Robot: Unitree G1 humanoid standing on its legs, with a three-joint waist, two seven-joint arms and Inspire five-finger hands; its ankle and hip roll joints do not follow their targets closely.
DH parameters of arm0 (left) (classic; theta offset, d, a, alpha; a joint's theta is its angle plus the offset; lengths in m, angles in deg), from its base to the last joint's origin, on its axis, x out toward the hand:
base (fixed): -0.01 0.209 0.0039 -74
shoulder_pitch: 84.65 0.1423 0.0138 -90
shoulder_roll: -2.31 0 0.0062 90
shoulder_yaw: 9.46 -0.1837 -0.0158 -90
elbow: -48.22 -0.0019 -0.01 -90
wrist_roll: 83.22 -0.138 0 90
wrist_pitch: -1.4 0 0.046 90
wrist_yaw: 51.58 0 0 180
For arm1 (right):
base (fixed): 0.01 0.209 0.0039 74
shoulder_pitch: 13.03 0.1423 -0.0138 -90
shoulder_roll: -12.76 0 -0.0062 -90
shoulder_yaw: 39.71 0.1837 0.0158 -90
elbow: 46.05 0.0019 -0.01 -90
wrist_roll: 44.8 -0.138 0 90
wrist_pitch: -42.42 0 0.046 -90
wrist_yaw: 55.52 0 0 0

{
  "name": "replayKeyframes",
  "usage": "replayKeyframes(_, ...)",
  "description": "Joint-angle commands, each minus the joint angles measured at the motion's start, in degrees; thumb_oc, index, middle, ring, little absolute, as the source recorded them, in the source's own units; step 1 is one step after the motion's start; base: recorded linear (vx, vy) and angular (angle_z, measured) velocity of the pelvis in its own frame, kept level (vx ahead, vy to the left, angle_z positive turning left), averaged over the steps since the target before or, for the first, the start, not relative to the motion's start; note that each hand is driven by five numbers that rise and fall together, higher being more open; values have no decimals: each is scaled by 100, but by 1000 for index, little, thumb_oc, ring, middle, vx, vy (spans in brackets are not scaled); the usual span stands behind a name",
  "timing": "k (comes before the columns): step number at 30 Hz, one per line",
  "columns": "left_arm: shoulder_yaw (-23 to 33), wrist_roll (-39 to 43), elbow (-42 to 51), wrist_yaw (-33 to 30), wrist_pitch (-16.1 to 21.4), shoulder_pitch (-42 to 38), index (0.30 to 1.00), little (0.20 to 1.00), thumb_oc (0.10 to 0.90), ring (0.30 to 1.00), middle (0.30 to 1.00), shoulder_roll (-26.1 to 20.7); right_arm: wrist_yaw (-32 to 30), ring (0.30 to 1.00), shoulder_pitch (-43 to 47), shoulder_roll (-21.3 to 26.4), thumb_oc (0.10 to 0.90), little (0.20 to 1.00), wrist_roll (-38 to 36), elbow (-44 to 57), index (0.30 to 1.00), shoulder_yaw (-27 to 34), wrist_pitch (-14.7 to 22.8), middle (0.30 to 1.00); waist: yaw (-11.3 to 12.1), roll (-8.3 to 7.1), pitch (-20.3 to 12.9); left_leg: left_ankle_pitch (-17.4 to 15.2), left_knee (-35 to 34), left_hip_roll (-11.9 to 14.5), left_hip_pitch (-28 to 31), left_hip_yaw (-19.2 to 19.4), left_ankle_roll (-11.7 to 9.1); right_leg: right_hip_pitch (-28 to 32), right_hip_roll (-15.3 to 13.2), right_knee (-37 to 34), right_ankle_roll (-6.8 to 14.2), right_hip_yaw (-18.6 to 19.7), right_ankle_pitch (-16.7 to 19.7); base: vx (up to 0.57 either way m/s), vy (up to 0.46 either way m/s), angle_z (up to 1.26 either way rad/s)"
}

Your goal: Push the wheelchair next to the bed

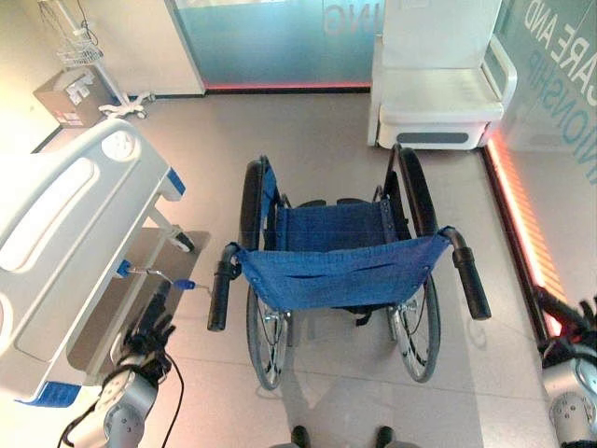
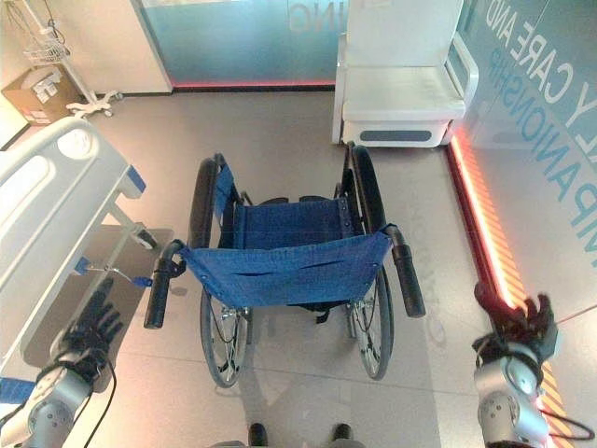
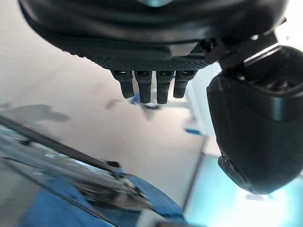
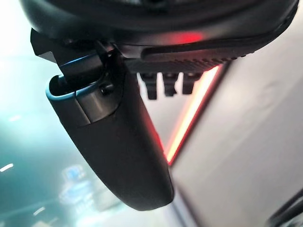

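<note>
Wheelchair (image 1: 340, 271), with its blue sling seat and back, stands on the floor (image 1: 326, 131) squarely ahead, its back towards the camera, just beside the bed's (image 1: 65, 243) foot end on the robot's left but not yet drawn up along it. Two dark push handles stick out rearward, the left push handle (image 1: 220, 295) and the right push handle (image 1: 469, 280); those look like the places to take hold. On large wheels it should roll easily on the smooth floor, though the frame is stiff and probably fairly heavy, and uneven pressure on the two grips would likely swing it off line.

Neither hand touches it. The left hand (image 2: 90, 329) hangs low near the left handle, fingers extended and loosely spread. The right hand (image 2: 522, 322) sits well apart from the right handle, over by the glowing red floor strip (image 1: 522, 215), fingers relaxed and holding nothing. A white armchair (image 1: 438, 89) stands against the far wall.
</note>
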Motion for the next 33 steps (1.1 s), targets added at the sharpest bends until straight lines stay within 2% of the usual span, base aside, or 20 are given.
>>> replayKeyframes(1,797,-442,558,-138,490,-674,900,900,800,900,900,-1085,-209,900,698,748,800,900,660,750,900,307,156,900,68,-208,-236,-10,40,-13,-209,73,-91,-254,-234,88,83,21,235,0,0,0)
replayKeyframes(2,828,-266,800,35,382,-739,900,900,800,900,900,-1197,-43,900,750,802,800,900,684,994,900,261,-83,900,66,-211,-233,-8,43,-5,-210,85,-96,-253,-236,95,80,14,224,0,0,0)
replayKeyframes(4,849,39,1037,331,196,-777,900,900,800,900,900,-1266,225,900,772,844,800,900,779,1220,900,231,-326,900,68,-214,-231,-8,46,-3,-206,92,-98,-248,-234,99,81,11,218,0,0,0)
replayKeyframes(7,729,595,1756,837,-313,-779,900,900,800,900,900,-1261,827,900,774,1015,800,900,872,1831,900,118,-687,900,96,-228,-179,19,76,21,-255,116,-117,-297,-244,147,85,-1,216,-18,-42,4)
replayKeyframes(15,707,712,1974,1615,-319,-590,900,900,800,900,900,-1597,1320,900,725,1325,800,900,339,2289,900,106,-705,900,75,-249,-125,31,90,34,-298,217,-118,-350,-221,173,106,31,220,-7,-7,0)
replayKeyframes(18,702,882,2123,1954,-646,-519,900,900,800,900,900,-1722,1547,900,631,1398,800,900,46,2508,900,121,-1011,900,67,-260,-130,28,106,43,-319,257,-124,-371,-224,179,117,33,218,0,0,0)
replayKeyframes(19,710,943,2243,2156,-853,-420,900,900,800,900,900,-1816,1716,900,515,1500,800,900,-44,2660,900,164,-1221,900,60,-270,-129,34,118,52,-334,287,-128,-384,-223,184,122,32,224,0,0,0)
replayKeyframes(21,786,868,2399,2237,-1000,-278,900,900,800,900,900,-1964,1802,900,335,1651,800,900,-77,2787,900,257,-1319,900,54,-287,-119,39,125,61,-349,311,-133,-402,-221,182,129,35,233,-8,-32,0)
replayKeyframes(28,1314,940,2361,2357,-1022,202,900,900,800,900,900,-2677,1725,900,-24,2247,800,900,-335,2887,900,608,-1216,900,63,-351,-102,54,121,61,-400,369,-142,-438,-193,148,151,53,260,-5,-10,0)
replayKeyframes(33,1586,1435,2577,2974,-940,482,900,900,800,900,900,-2922,1868,900,-275,2429,800,900,-831,3098,900,785,-1240,900,63,-374,-122,58,104,62,-400,405,-147,-438,-187,125,160,37,267,0,0,0)
